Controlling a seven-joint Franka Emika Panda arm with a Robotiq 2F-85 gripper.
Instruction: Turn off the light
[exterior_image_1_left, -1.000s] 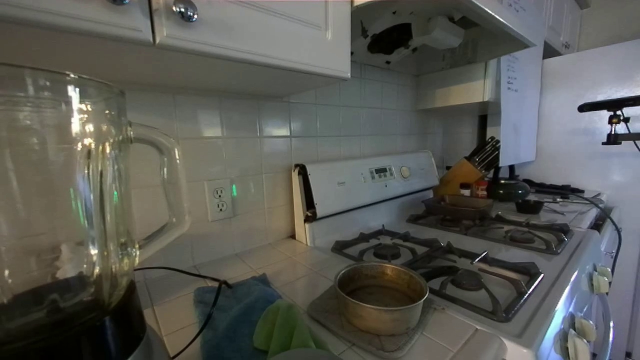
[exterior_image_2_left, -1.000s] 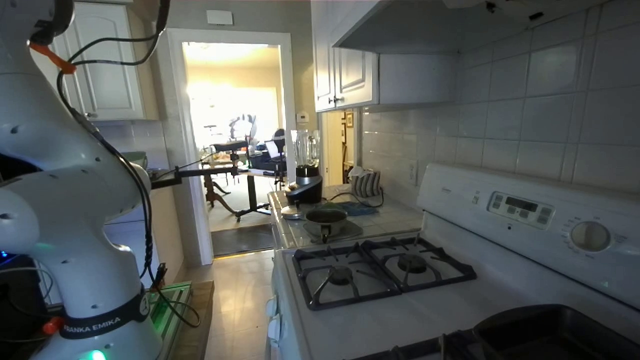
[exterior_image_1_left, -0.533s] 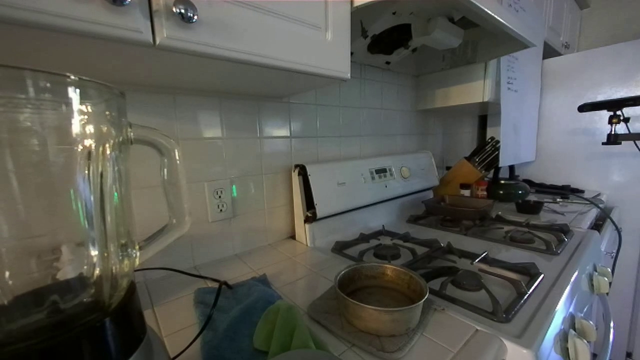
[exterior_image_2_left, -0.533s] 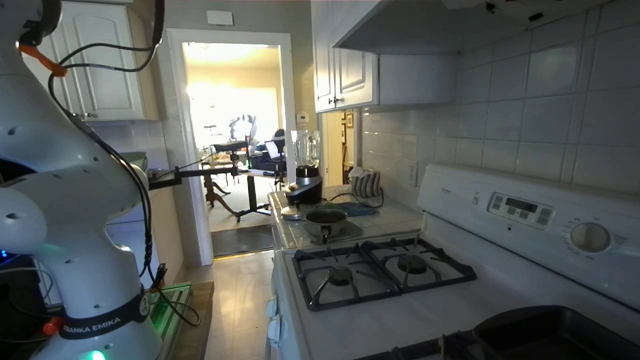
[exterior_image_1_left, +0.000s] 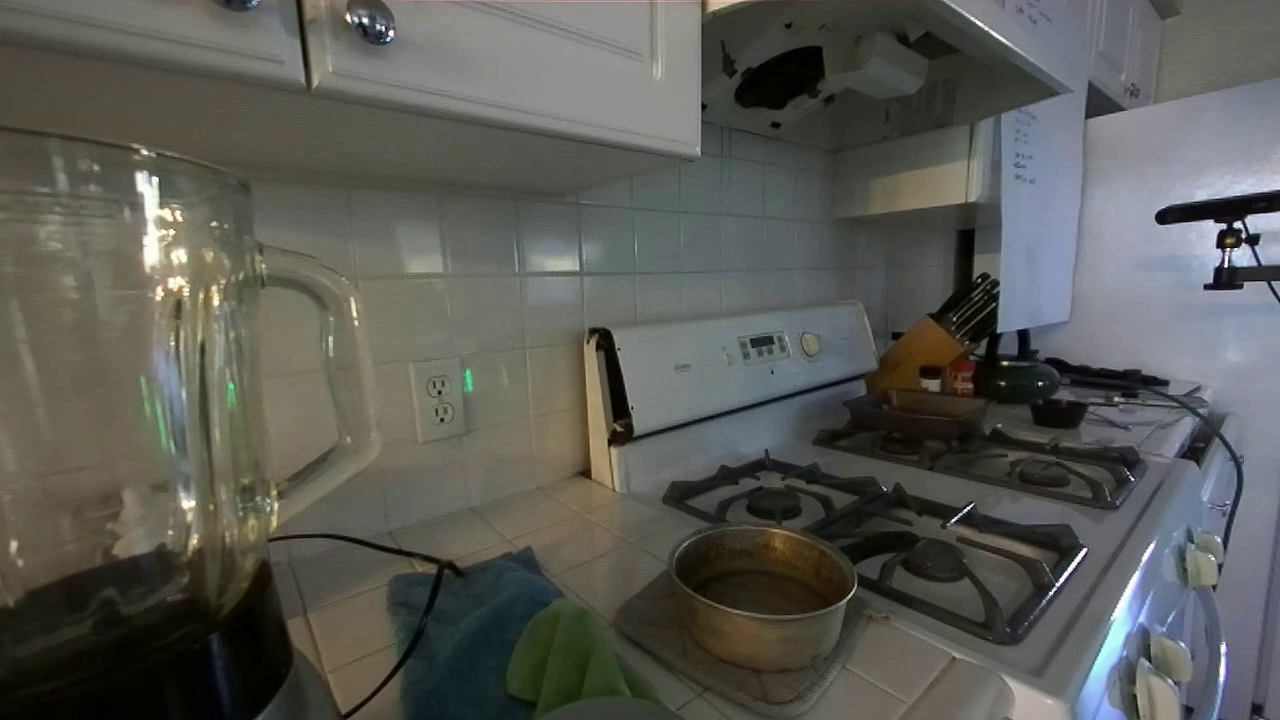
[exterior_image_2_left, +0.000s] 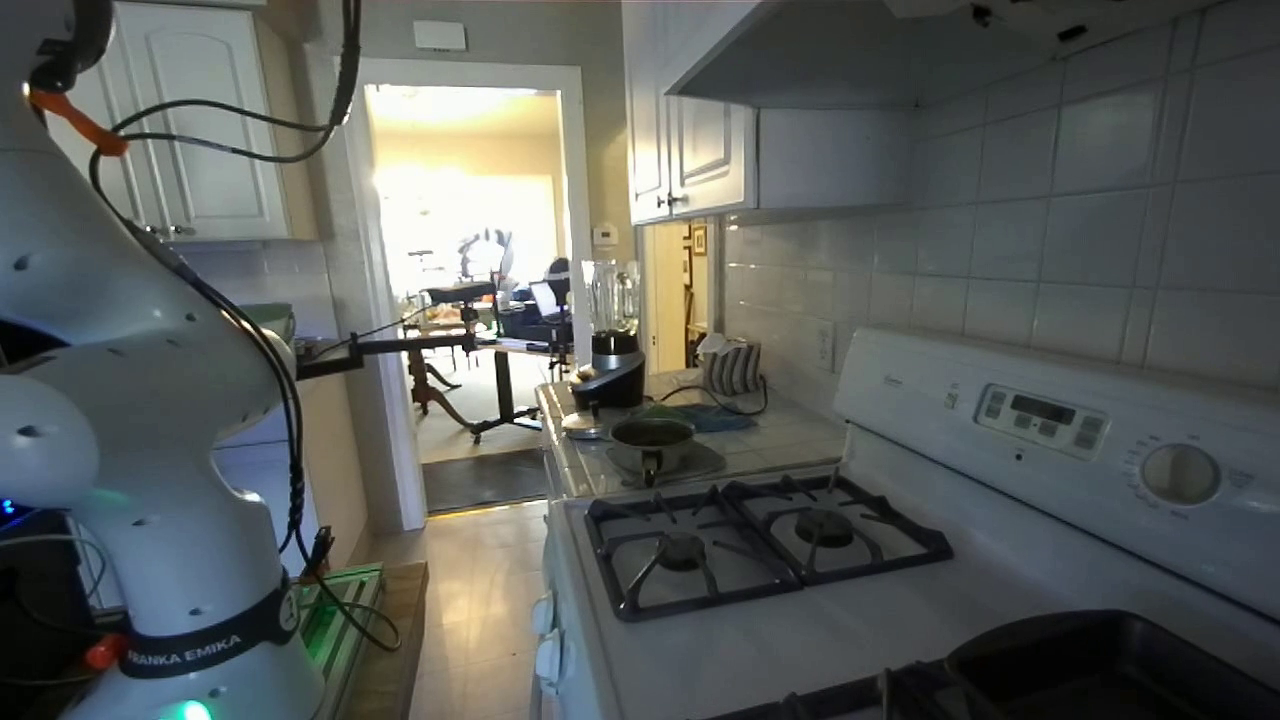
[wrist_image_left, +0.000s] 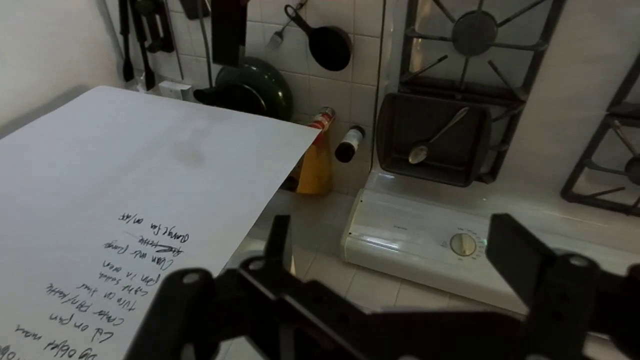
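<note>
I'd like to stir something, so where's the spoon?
In the wrist view, the spoon lies right of centre, inside the dark baking pan, higher in the picture than the round knob.

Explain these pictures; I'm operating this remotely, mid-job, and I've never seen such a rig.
A white robot arm stands in an exterior view. Two pictures look across the stove from outside it, from different places; the third is taken from its wrist, so the black tool shows up close there. That tool is open and holds nothing. On the tiled counter, a pot sits on a mat; on the stove rests a pan with a spoon in it. A handwritten sheet fills much of the wrist view's left.
</note>
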